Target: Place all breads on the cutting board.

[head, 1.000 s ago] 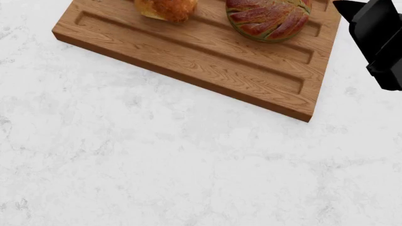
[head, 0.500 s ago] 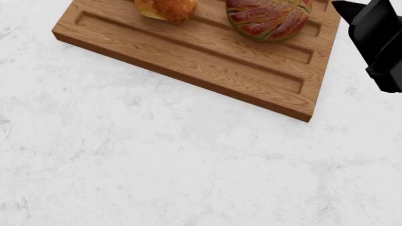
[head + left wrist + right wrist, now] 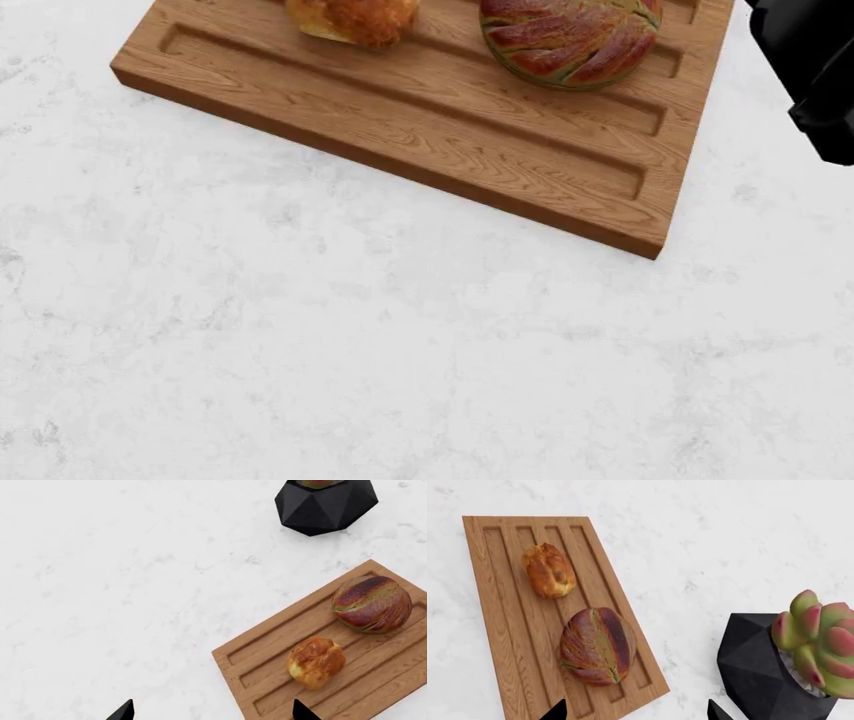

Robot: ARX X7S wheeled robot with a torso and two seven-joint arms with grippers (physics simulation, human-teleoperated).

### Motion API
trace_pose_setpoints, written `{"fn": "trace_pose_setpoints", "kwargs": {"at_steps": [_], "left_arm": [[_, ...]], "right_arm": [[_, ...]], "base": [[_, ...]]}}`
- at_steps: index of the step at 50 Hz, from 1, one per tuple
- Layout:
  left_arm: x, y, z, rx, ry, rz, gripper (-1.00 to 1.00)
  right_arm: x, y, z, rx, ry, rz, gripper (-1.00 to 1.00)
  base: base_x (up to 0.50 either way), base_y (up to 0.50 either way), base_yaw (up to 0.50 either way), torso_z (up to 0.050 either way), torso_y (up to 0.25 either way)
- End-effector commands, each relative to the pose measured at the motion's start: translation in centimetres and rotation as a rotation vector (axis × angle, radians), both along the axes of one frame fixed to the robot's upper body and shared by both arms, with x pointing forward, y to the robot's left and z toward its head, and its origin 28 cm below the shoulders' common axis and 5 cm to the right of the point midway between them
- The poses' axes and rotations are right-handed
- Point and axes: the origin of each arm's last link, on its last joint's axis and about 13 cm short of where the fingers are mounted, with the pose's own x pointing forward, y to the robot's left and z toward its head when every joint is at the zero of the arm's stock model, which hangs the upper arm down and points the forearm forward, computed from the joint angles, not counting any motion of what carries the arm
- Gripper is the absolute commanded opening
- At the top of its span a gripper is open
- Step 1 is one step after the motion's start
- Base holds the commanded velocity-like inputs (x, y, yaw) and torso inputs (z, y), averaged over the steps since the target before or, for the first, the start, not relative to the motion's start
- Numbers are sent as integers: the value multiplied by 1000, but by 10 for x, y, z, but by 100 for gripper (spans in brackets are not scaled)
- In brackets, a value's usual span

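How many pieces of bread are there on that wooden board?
2. The striped round loaf lies near the end of the cutting board closest to the black planter; the golden roll sits farther along. Neither gripper holds anything.

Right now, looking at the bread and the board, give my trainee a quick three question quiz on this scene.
1. True or false: the striped loaf and the golden roll both lie on the cutting board.
2. What stands on the counter off the board? A) potted succulent B) grey plate C) knife
3. Fill in: both grippers are ____ and hold nothing.

Key: 1 true. 2 A, a succulent in a black faceted pot. 3 open: the left gripper and right gripper each show spread fingertips.
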Motion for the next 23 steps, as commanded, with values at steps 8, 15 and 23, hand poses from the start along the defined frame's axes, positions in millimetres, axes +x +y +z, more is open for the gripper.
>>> {"fn": "trace_pose_setpoints", "kwargs": {"at_steps": [8,15,23], "left_arm": [[-17,7,2,-59,-54,16,100],[-17,6,1,-57,-55,17,100],[-37,11,-4,-86,-77,11,100]], "right_arm": [[-14,-1,16,6,-40,26,100],[-17,-1,17,7,-45,31,100],[-39,-7,15,32,-74,36,100]], "base": [[0,0,0,0,0],[0,0,0,0,0],[0,0,0,0,0]]}}
